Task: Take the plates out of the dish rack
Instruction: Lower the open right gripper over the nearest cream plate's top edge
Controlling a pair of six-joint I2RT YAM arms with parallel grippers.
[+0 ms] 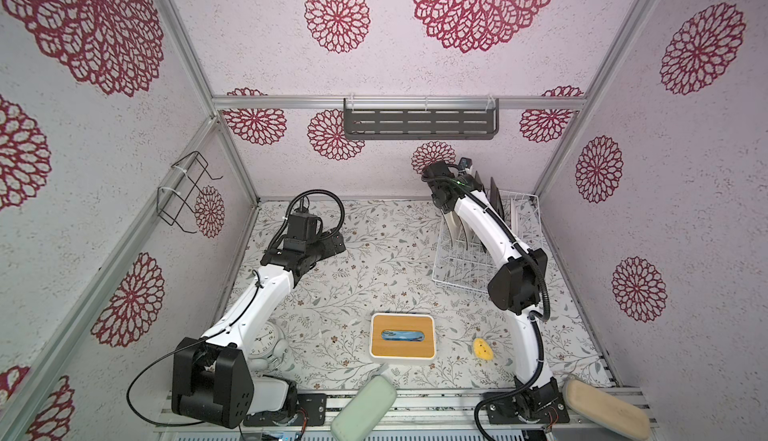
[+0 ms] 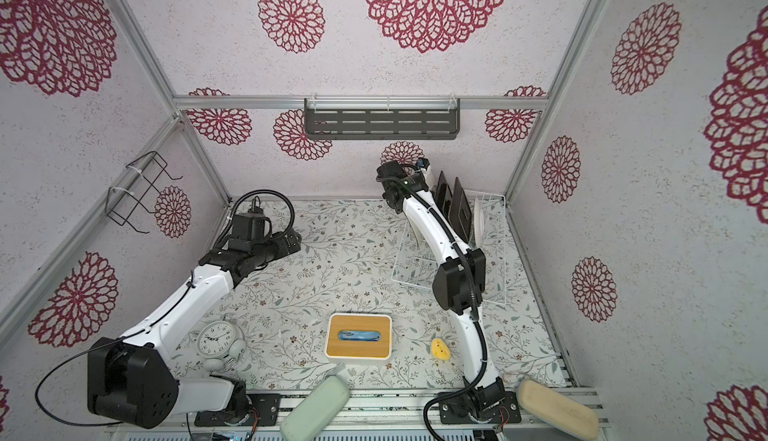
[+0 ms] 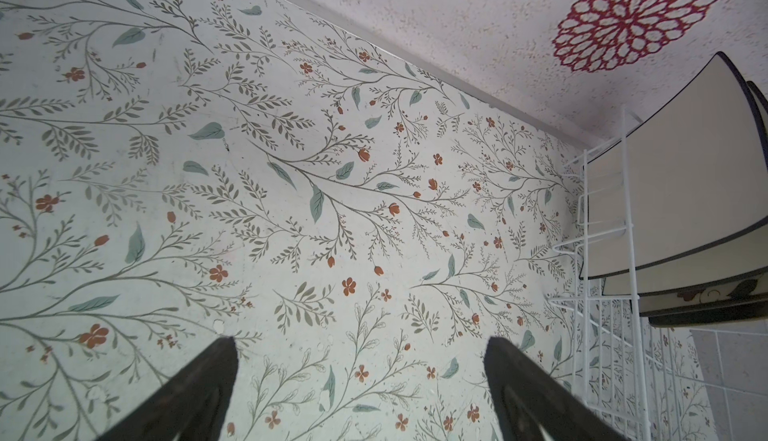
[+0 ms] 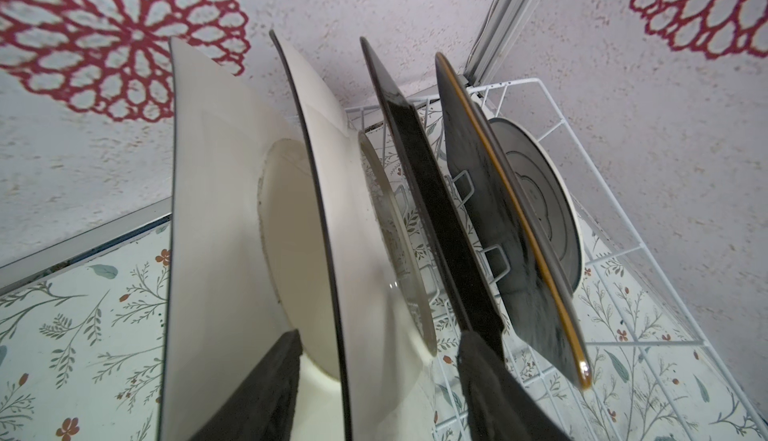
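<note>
Plates [image 2: 461, 210] stand on edge in the white wire dish rack [image 1: 461, 268], right of centre in both top views, rims up, faces turned toward the left and right edges of the frame. From the left the row runs two glossy cream squares [image 4: 216, 210] with thin dark rims, two dark squares [image 4: 415, 193], one edged in amber, then a round white plate [image 2: 478, 220]. The right hand [image 4: 380, 335] straddles the second cream plate [image 4: 332, 135] at its rim, fingers [image 4: 257, 397] apart on either side. The left hand [image 3: 360, 341] hangs spread above the floral-print bench [image 3: 291, 168], left of centre.
</note>
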